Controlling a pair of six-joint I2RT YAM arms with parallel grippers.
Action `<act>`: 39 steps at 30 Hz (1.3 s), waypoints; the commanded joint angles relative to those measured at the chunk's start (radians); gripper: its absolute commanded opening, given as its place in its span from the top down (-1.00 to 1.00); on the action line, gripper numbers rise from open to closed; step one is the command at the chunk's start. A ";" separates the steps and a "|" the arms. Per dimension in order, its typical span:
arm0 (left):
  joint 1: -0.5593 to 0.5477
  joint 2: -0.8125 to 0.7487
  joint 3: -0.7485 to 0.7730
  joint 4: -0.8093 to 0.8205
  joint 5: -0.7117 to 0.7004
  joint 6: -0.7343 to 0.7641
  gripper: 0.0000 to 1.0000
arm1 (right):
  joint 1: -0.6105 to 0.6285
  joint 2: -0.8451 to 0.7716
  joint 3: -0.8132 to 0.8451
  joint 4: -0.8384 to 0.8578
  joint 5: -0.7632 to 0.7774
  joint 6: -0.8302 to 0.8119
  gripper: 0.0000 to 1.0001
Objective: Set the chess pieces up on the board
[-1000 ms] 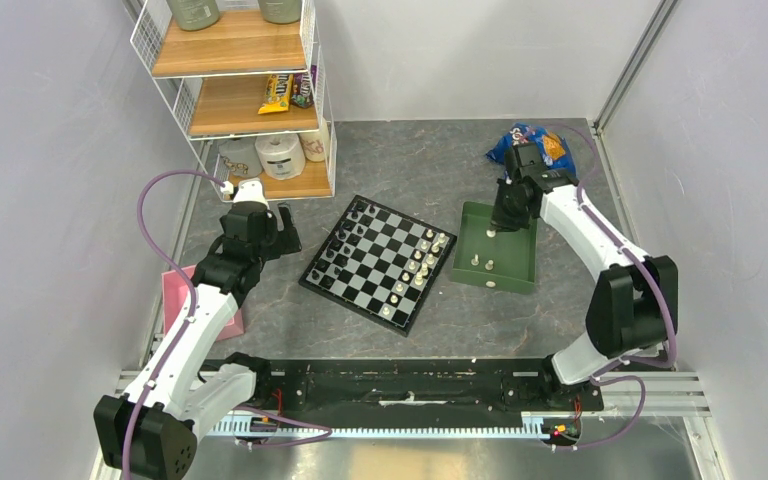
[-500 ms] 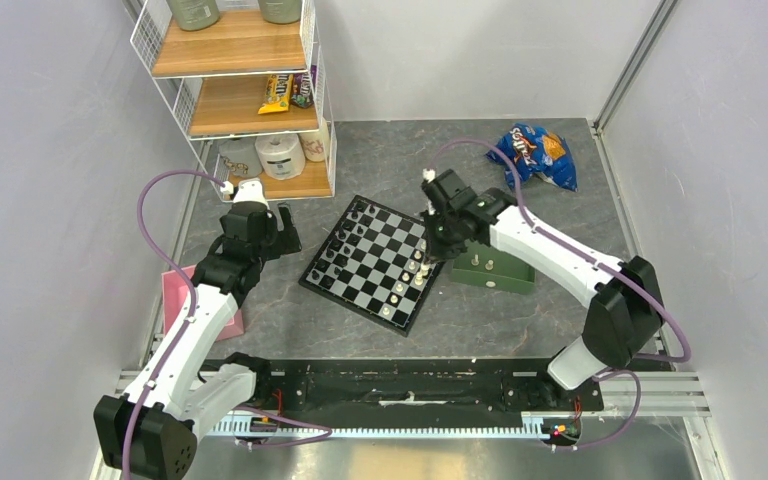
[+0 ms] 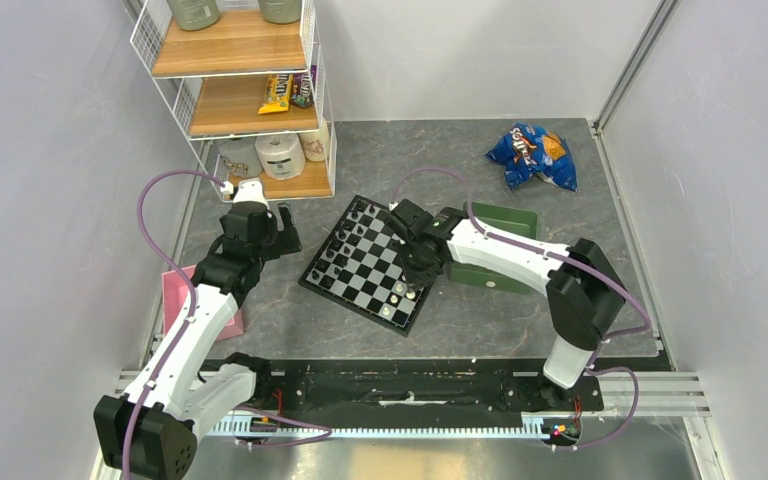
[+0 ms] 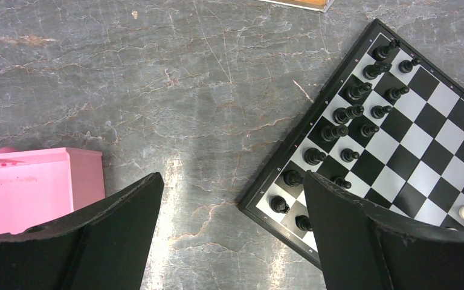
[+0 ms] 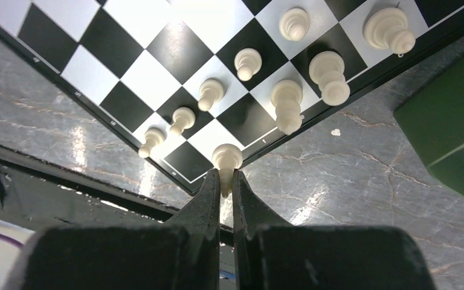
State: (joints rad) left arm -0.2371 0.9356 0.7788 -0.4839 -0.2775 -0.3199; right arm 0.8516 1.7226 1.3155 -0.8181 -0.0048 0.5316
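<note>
Right now my right pincer is pressed together on one cream-white piece, gripping it narrowly between the fingertips so it can go down without knocking its neighbours. It hangs over the near corner of the board, at the end of the outer row. The squares there, beside the standing chess pieces, look unfilled, and I judge that is where it belongs. The green tray lies just beside the board. My left pincer hangs spread wide and empty over the table, off the side with the black pieces, clear of the work.
</note>
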 commanded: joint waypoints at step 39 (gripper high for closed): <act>0.004 0.005 0.019 0.011 0.019 0.008 -0.87 | 0.004 0.120 0.052 0.028 0.065 -0.019 0.82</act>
State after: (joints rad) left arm -0.2371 0.9409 0.7788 -0.4839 -0.2768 -0.3199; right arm 0.8520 1.8378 1.3441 -0.7948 0.0750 0.5259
